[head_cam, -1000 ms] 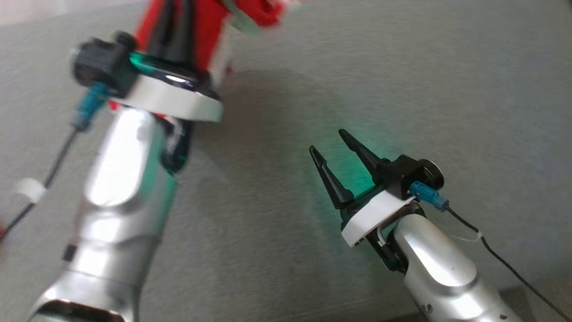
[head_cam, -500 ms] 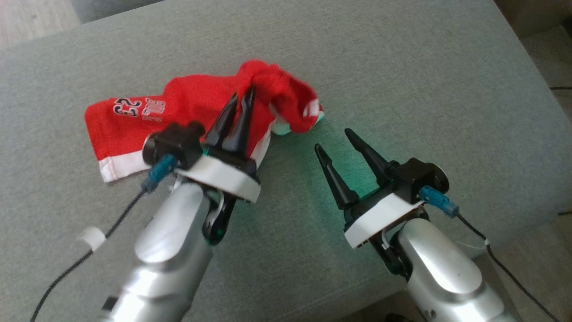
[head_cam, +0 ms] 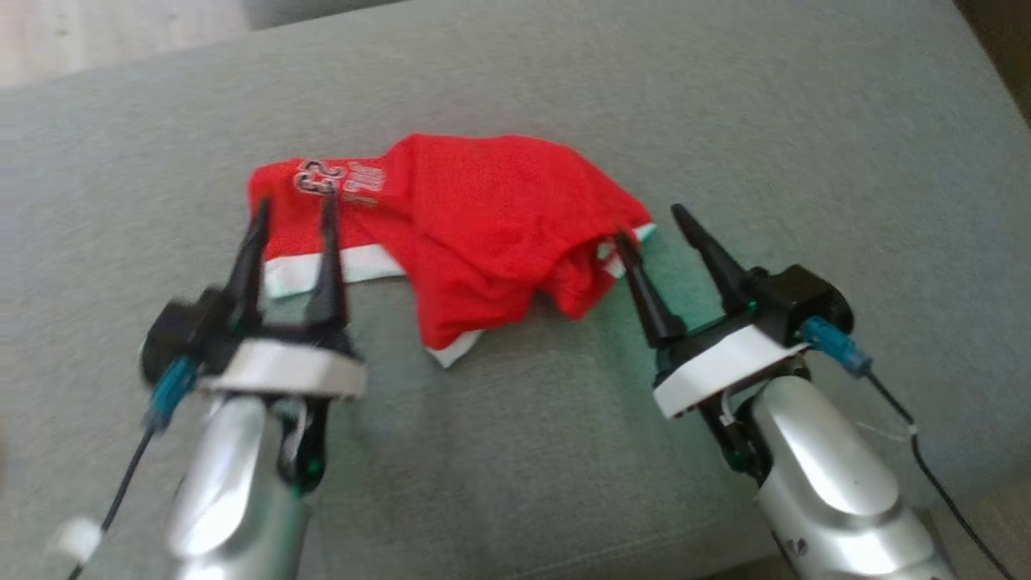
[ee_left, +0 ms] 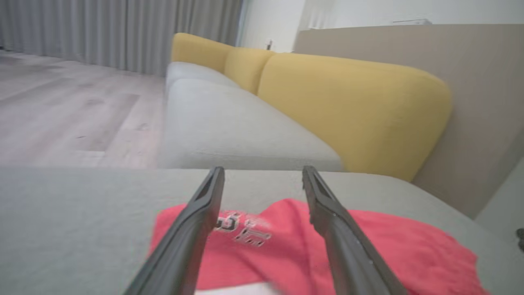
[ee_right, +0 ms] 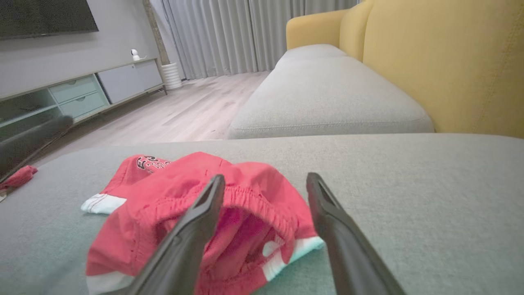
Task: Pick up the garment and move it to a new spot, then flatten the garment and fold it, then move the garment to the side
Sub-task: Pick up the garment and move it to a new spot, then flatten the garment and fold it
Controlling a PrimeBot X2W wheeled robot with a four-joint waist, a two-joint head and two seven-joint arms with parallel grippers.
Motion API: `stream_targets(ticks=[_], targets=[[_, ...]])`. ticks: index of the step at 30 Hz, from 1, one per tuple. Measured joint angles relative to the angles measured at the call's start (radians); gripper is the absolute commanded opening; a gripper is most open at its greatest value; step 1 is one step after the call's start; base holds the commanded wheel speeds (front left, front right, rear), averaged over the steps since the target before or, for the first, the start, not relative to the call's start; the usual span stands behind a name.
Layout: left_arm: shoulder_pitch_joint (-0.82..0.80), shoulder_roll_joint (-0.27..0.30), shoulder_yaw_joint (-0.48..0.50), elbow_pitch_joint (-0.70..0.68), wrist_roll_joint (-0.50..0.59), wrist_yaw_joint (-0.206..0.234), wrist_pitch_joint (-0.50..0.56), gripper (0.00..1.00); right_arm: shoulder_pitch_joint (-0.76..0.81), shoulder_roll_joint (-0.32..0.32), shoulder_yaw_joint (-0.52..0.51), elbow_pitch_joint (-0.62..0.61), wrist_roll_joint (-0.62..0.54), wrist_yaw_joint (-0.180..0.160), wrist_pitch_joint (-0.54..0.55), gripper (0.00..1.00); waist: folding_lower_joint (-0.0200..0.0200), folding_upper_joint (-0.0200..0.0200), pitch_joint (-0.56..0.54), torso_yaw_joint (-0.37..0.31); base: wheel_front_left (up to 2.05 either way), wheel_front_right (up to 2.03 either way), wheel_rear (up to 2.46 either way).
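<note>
Reaching over the grey sofa cushion (head_cam: 515, 451), the left pincer (head_cam: 294, 205) and right pincer (head_cam: 648, 224) are standing spread wide, gripping nothing. Beyond their tips the red garment (head_cam: 483, 217) is lying crumpled on the cushion, its numbered, white-hemmed end facing the left pincer and its bunched end beside the right.

The left gripper (head_cam: 295, 205) is smeared with blur, and the lettering (head_cam: 338, 179) on the garment (head_cam: 483, 217) cannot be read
</note>
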Motion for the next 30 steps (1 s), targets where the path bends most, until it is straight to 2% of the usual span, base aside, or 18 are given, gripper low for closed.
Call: stream_targets(ticks=[5, 13, 22, 30], targets=[[0.124, 0.0, 0.103, -0.046, 0.047, 0.003, 0.0, 1.0, 0.032, 0.001, -0.073, 0.002, -0.022, 0.0, 0.0, 1.0, 0.0, 0.0, -0.031, 0.067, 0.0, 0.0, 0.0], [0.298, -0.001, 0.163, -0.063, 0.047, 0.026, 0.0, 1.0, 0.121, 0.003, -0.169, 0.013, -0.055, 0.0, 0.0, 1.0, -0.0001, 0.0, -0.111, 0.153, 0.0, 0.0, 0.0], [0.421, -0.001, 0.144, -0.062, 0.051, 0.026, 0.001, 1.0, 0.209, 0.005, -0.19, 0.042, -0.072, 0.0, 0.0, 1.0, -0.0002, 0.0001, -0.199, 0.206, 0.0, 0.0, 0.0], [0.433, -0.001, 0.09, -0.062, 0.045, 0.026, 0.001, 1.0, 0.222, 0.006, -0.171, 0.051, -0.079, 0.0, 0.0, 1.0, -0.0001, 0.0, -0.207, 0.205, 0.0, 0.0, 0.0]])
